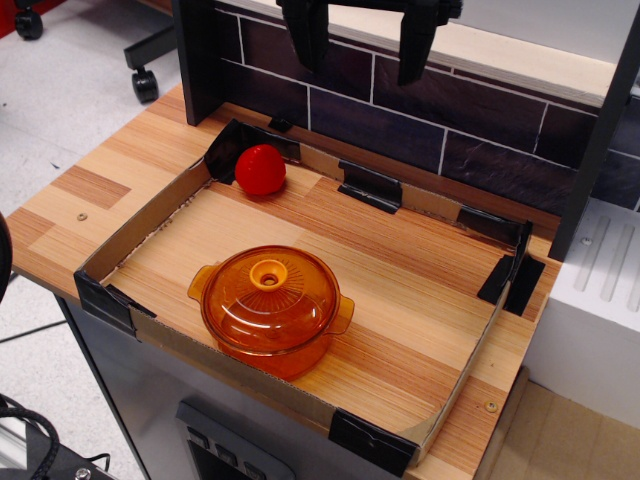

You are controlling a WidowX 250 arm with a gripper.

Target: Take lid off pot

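Leftmost, beyond the wooden table (90, 190), a grey floor shows with two dark chair castors, one at about 10 o'clock of the view and one at the very top-left corner. On the tabletop stands a low cardboard fence (140, 215) taped at its corners with black tape, enclosing a rectangular stretch of the wood.

Inside the fence, toward 11 o'clock of the enclosure, a red ball (260, 169) rests close to the back-left corner, near the taped wall. Well apart from it, toward 7 o'clock of the enclosure and near the front wall, sits the pot (275, 345) — translucent orange, shallow, with a small side handle showing at 9 o'clock and another at 3 o'clock. The lid (268, 298) is on the pot, seated squarely on its rim, domed, with its round hollow-centred knob (269, 273) pointing up.

At 12 o'clock of the view, high above the table and in front of the dark tiled back wall (500, 150), hangs the gripper (365, 45). Its two black fingers (307, 35) point downward and stand widely spread, with nothing between them — it touches neither lid nor pot and is well apart from both.

Rightmost, a dark upright post (600, 130) rises at 2 o'clock, and beside it at 3 o'clock stands a white ribbed surface (605, 270).
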